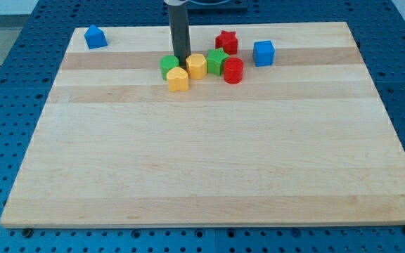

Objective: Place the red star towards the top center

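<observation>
The red star (226, 41) lies near the view's top, a little right of centre on the wooden board (209, 161). My tip (182, 57) comes down left of it, touching or just behind the green round block (169, 66) and next to the yellow hexagon-like block (196, 66). A yellow heart-shaped block (178, 79) sits just below the tip. A green star-like block (217, 61) and a red cylinder (233, 70) lie directly below the red star.
A blue cube (263, 53) sits right of the cluster. A blue house-shaped block (95, 36) lies at the board's top left corner. The board rests on a blue perforated table (5, 105).
</observation>
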`<state>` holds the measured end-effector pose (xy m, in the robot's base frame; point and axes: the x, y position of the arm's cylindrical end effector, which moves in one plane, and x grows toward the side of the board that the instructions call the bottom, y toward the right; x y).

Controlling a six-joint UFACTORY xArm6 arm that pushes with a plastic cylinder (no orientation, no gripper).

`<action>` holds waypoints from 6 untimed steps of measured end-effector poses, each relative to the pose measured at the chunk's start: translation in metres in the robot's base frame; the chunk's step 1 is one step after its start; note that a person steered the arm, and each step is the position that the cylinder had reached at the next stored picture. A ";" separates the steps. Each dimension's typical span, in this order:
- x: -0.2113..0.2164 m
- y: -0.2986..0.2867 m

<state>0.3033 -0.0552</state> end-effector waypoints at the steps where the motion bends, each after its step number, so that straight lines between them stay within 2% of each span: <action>1: -0.020 0.000; 3: -0.022 0.008; 5: -0.016 0.069; 6: -0.034 0.080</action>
<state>0.2693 0.0249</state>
